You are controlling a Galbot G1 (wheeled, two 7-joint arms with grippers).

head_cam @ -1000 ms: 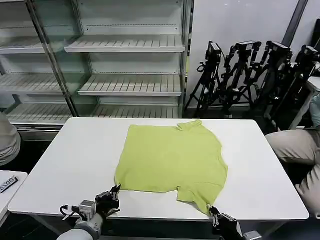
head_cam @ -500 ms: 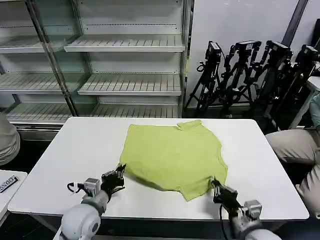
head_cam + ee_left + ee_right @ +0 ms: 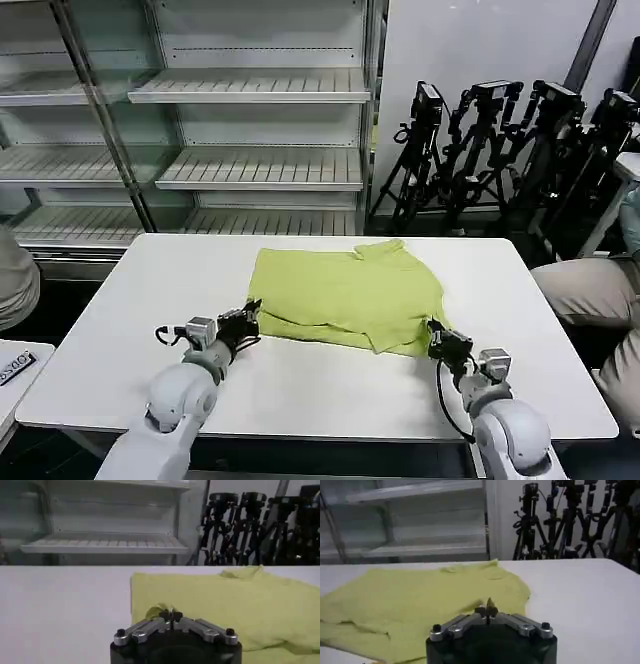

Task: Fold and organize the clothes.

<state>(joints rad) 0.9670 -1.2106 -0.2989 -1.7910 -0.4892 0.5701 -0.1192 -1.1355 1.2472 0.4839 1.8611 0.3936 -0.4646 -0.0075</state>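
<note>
— Item: T-shirt (image 3: pixel 345 295), mid-table (image 3: pixel 130 300), near side doubled over. Where do your grippers sit?

— Left gripper (image 3: pixel 247 322) pinched shut on the near-left corner; right gripper (image 3: pixel 437 337) likewise on the near-right corner. The far edge lies straight ahead of both; you carry the near side forward evenly.

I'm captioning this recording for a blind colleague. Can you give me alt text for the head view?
Two robot arms fold a lime-green T-shirt on a white table: the left tool and the right tool each pinch a near corner, carrying the near edge over the rest of the shirt. Behind are empty metal shelves and black tripods.
</note>
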